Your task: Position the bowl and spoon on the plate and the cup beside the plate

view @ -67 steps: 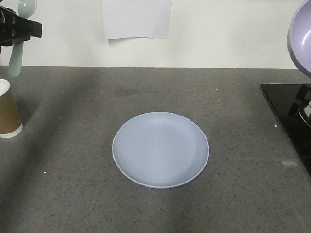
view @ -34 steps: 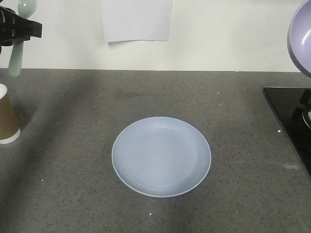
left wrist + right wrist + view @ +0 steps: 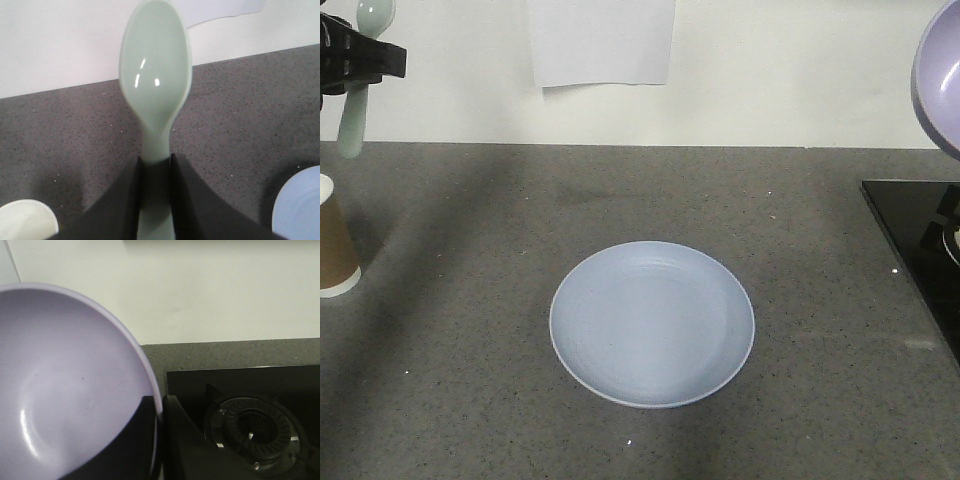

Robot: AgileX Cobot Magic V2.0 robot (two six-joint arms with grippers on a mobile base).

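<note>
Plate point(image 3: 652, 323): pale blue-lavender, round, shallow rim, flat on the grey counter point(image 3: 450, 400).
Bowl point(image 3: 75, 390): glossy lavender, tilted, airborne at 2 o'clock from the plate.
Right gripper point(image 3: 160, 412): pinching the bowl's rim.
Cup point(image 3: 332, 240): brown paper, white rim, upright at 9 o'clock, well apart.
Spoon point(image 3: 155, 75): mint-green, scoop up, airborne at 10 o'clock.
Left gripper point(image 3: 155, 167): clamped on the spoon's handle.

Held both pincers raised, each closed on its load.
Gripped the spoon point(image 3: 156, 75) by the handle with the left pincer point(image 3: 155, 162), dark fingers point(image 3: 120, 210) pressed on either side, scoop pointing away from the wrist; hung at the upper left of the front view. Pinched the bowl point(image 3: 65, 390) at its rim with the right pincer point(image 3: 159, 407), one finger inside, one outside, high at the right edge.
</note>
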